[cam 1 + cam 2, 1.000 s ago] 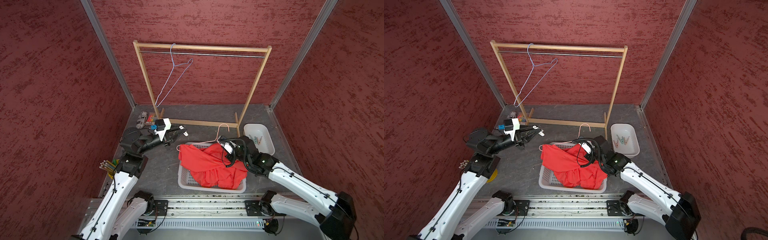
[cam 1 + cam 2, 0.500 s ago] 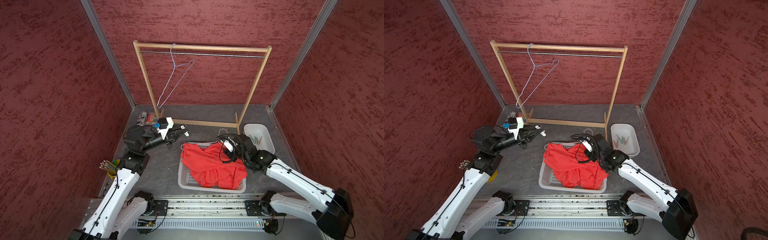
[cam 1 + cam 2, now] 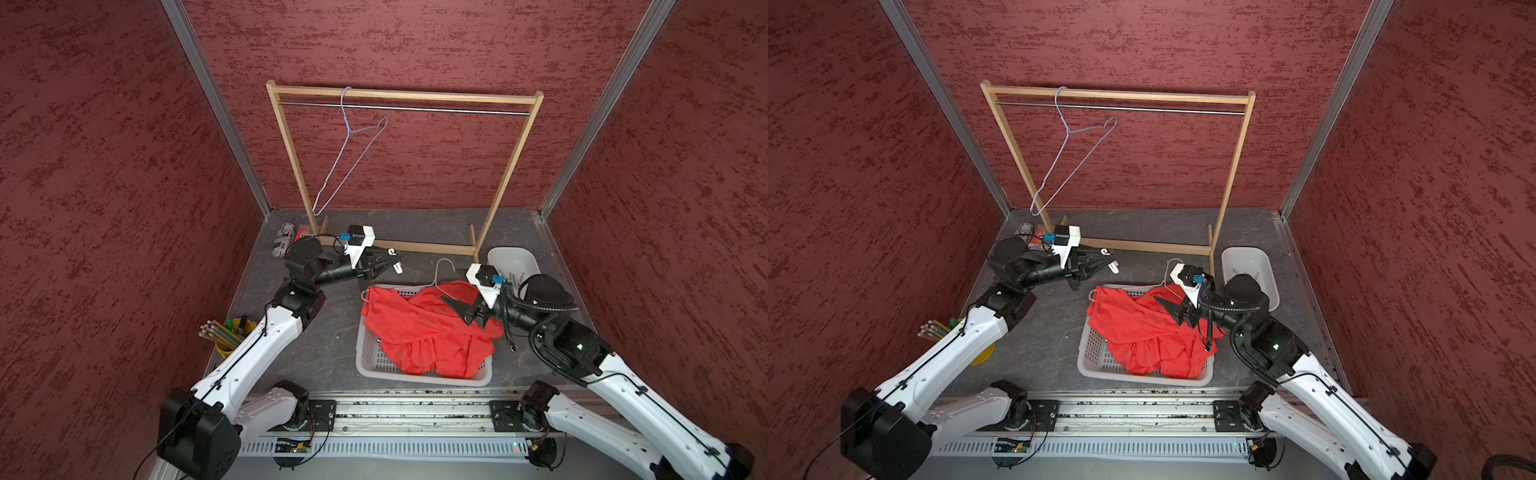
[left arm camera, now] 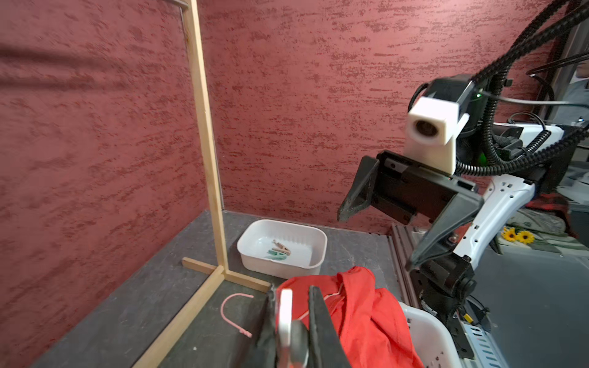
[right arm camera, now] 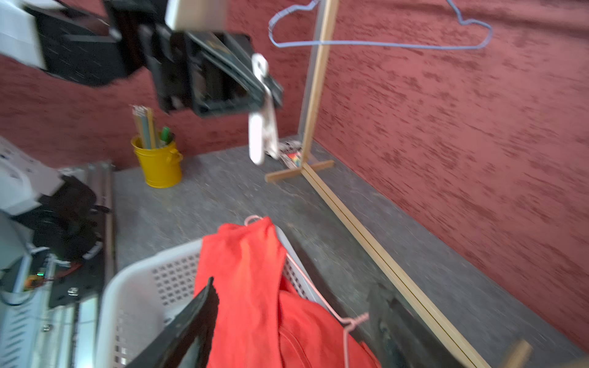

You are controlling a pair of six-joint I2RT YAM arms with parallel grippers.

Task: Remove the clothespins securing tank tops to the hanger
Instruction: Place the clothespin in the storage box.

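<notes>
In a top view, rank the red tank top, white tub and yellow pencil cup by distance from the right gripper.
1. Red tank top, directly under the right gripper.
2. White tub, just behind it.
3. Yellow pencil cup, far left edge.

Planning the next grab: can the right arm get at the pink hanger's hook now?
Probably yes: the right gripper is open above the red tank top, and the pink hanger's hook lies bare on the table close by.
</notes>
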